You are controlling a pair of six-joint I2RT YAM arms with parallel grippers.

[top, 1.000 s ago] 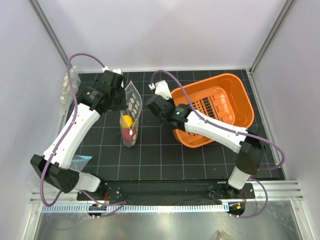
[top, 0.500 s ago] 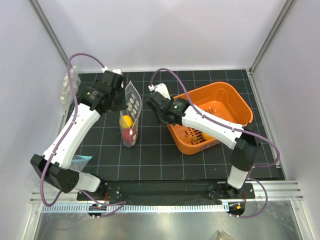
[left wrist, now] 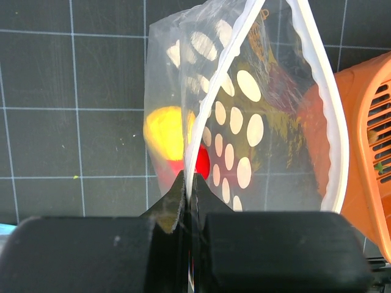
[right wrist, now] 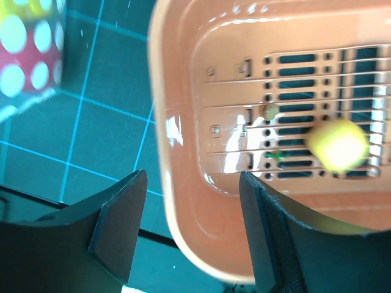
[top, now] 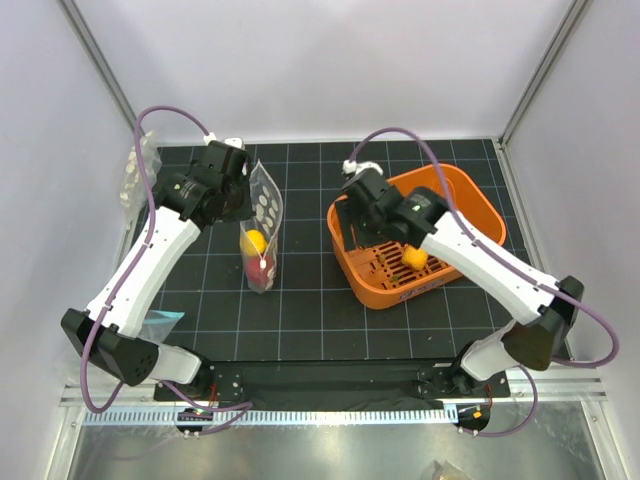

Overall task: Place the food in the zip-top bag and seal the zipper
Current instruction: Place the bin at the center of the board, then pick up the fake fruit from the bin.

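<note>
Wrist views reveal: left claw (left wrist: 188,180) clamps zip-top bag (left wrist: 247,85) rim, right claw (right wrist: 192,229) gapes empty over basket (right wrist: 183,152) wall

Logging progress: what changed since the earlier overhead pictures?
The right gripper opened off the rim of the orange basket and its arm swung right, above the basket, which shifted nearer the arms; a yellow-orange fruit now shows inside. Unchanged: left gripper shut on the zip-top bag holding a yellow fruit and a red fruit.
</note>
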